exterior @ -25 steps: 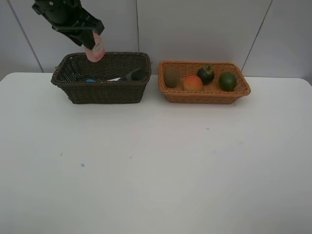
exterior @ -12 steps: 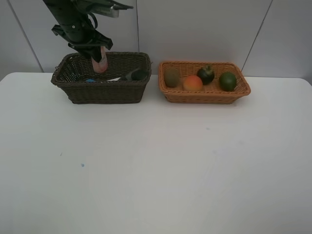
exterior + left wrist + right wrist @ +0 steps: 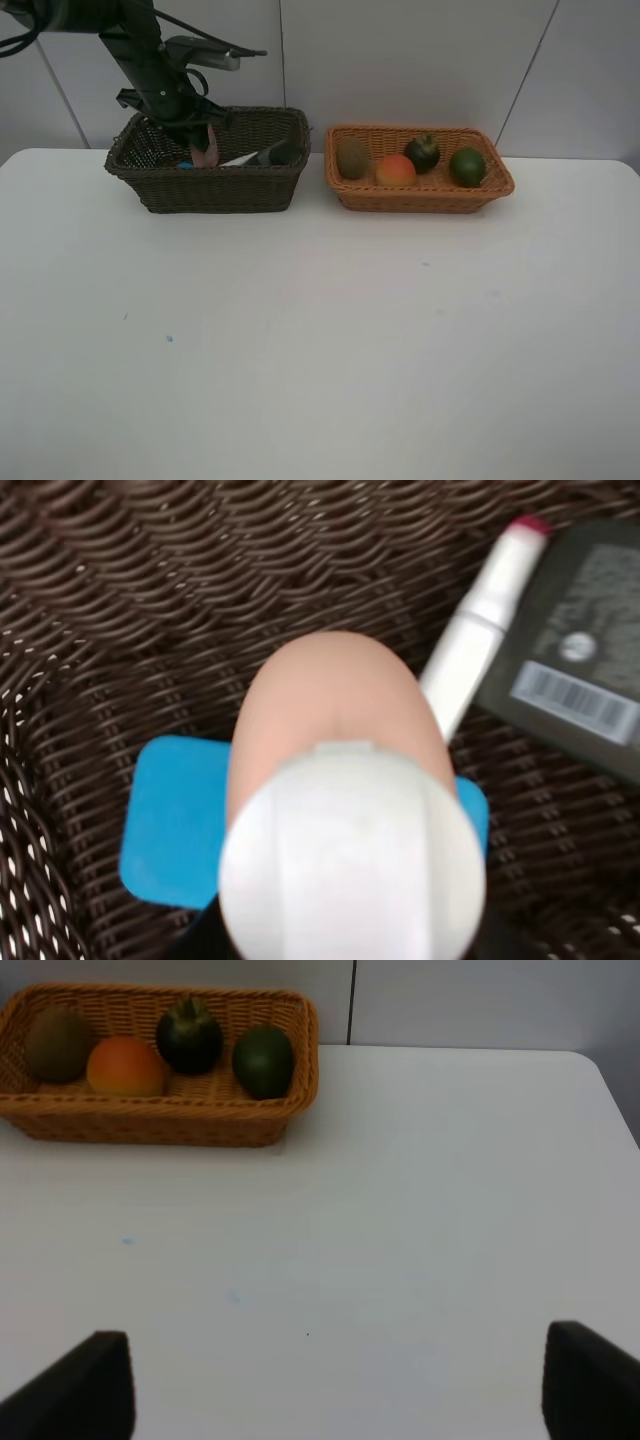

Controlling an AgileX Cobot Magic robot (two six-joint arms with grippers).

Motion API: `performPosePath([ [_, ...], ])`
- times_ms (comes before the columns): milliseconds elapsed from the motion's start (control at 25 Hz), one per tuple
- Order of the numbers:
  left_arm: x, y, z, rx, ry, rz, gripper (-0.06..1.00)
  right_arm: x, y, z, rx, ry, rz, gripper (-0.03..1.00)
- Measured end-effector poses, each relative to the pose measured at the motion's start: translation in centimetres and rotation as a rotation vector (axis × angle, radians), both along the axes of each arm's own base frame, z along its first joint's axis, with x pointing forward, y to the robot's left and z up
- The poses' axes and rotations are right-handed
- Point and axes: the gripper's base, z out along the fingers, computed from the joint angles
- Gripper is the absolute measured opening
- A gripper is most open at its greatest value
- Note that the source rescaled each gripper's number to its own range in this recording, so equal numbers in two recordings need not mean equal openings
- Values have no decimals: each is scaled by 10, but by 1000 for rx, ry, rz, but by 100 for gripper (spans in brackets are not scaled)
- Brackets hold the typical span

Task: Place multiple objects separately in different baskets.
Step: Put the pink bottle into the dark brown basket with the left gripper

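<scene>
The deep basket [image 3: 207,180] is dark brown weave; the shallow basket [image 3: 420,190] is orange-tan. The bottle [image 3: 335,740] is pink with a white cap [image 3: 350,855]. A bright blue patch [image 3: 175,820] lies beneath it, beside a white, red-tipped marker [image 3: 480,630].

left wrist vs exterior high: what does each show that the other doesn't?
Only left wrist: the barcode label on the dark eraser.
Only exterior high: the light basket holding kiwi, peach, mangosteen and green fruit, plus the white table.
Both: pink bottle held by the left tool inside the dark basket, with the marker.
</scene>
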Motion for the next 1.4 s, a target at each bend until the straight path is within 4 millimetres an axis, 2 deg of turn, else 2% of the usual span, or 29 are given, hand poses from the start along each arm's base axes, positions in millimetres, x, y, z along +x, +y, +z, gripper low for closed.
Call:
performPosePath([
  [400,4,-1,-3,-15,-32,1,23,0,0,0,0,0,0,99],
  [680,4,-2,-3,19,-40,-81,23,0,0,0,0,0,0,99],
  [720,4,-2,-3,18,-40,-83,25,0,0,0,0,0,0,99],
  [760,4,-2,-3,16,-40,-82,35,0,0,0,0,0,0,99],
  [840,4,-2,-3,10,-40,-78,74,0,0,0,0,0,0,99],
  [880,4,-3,-3,4,-40,-76,86,0,0,0,0,0,0,99],
  [920,4,-3,-3,-1,-39,-74,92,0,0,0,0,0,0,99],
  [1040,4,-4,-2,-13,-37,-69,98,0,0,0,0,0,0,99],
  [1400,1,-3,3,-15,-28,-69,100,0,0,0,0,0,0,99],
])
